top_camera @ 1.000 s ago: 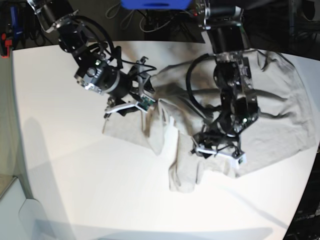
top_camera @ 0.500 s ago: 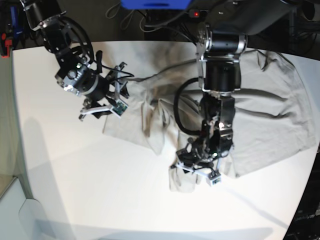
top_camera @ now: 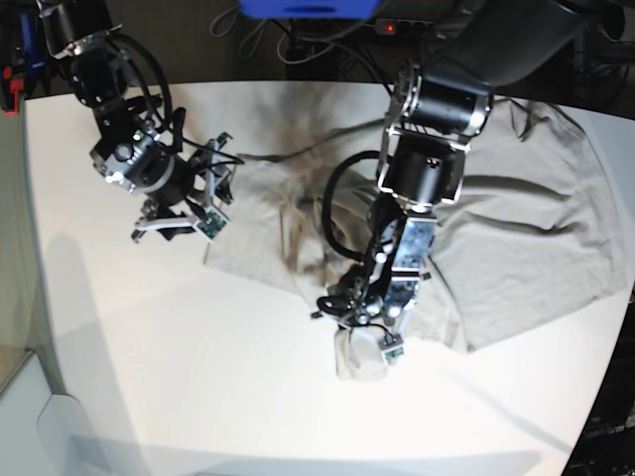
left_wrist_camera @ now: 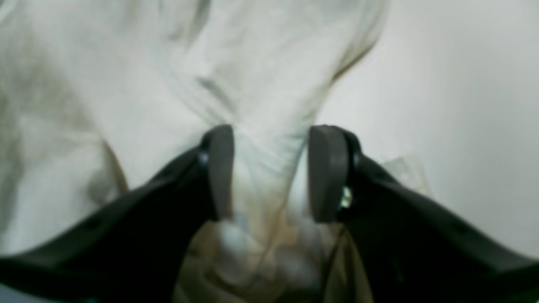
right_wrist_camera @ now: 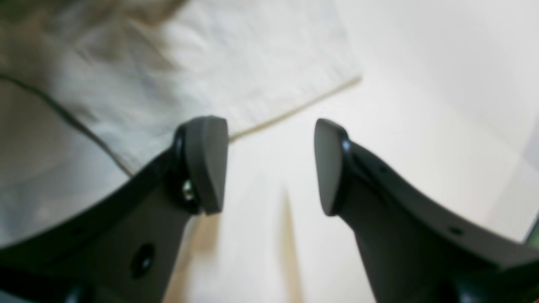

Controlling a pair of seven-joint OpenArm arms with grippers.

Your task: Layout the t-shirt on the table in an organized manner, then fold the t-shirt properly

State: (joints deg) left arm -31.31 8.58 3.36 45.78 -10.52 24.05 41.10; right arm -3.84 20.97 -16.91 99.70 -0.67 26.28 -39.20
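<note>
Grey-beige cloth is between the open jaws of the left gripper [left_wrist_camera: 269, 172], the right gripper [right_wrist_camera: 269, 166] hangs open over bare surface [top_camera: 198, 377], the t-shirt [top_camera: 526, 248] lies rumpled, layout unfinished; next move likely requires spreading.

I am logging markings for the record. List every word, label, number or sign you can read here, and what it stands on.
None can be read.
t-shirt: plain, no print visible.
table: bare white, no marks.
Left hand and right hand: no lettering shows.
</note>
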